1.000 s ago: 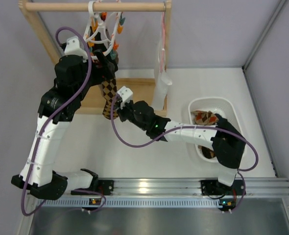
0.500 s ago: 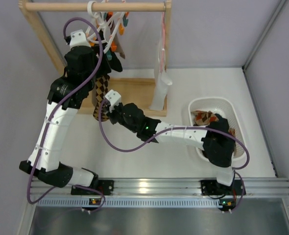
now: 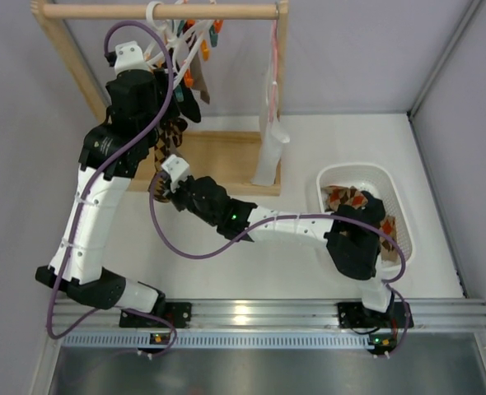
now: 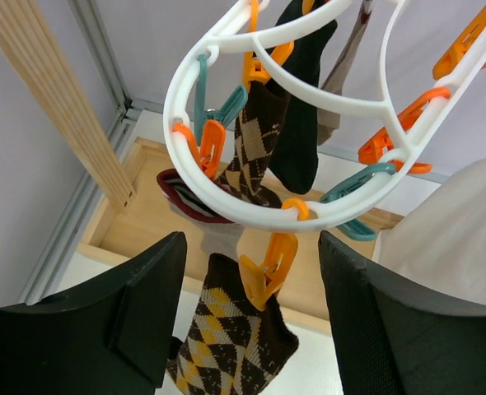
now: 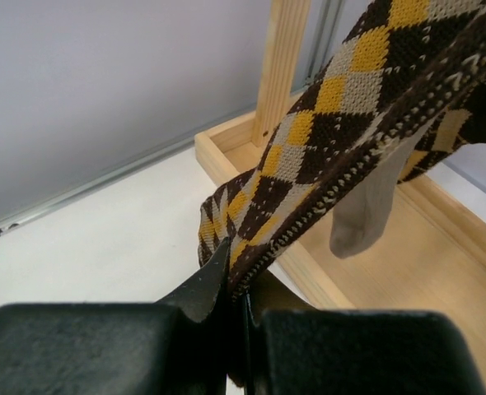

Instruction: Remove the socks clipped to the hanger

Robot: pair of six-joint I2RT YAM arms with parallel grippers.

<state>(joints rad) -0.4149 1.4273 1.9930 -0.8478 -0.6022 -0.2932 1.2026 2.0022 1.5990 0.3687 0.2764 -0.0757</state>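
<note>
Two grippers. Left gripper [image 4: 251,247]: fingers apart, flanking an orange clip [image 4: 264,271] under the hanger [image 4: 179,90], wooden frame [image 4: 53,90] close alongside. Right gripper [image 5: 235,288]: clamped on the hanging checked sock [image 5: 334,140], well above the white table [image 5: 103,239].

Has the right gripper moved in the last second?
Yes. The right gripper, shut on the checked sock, has gone left, from the middle of the wooden frame base toward its left end.

Right end effector [image 5: 236,286] pinching diamond-checked sock [image 5: 350,107], stretched taut diagonally, wooden frame base [image 5: 424,280] behind
</note>
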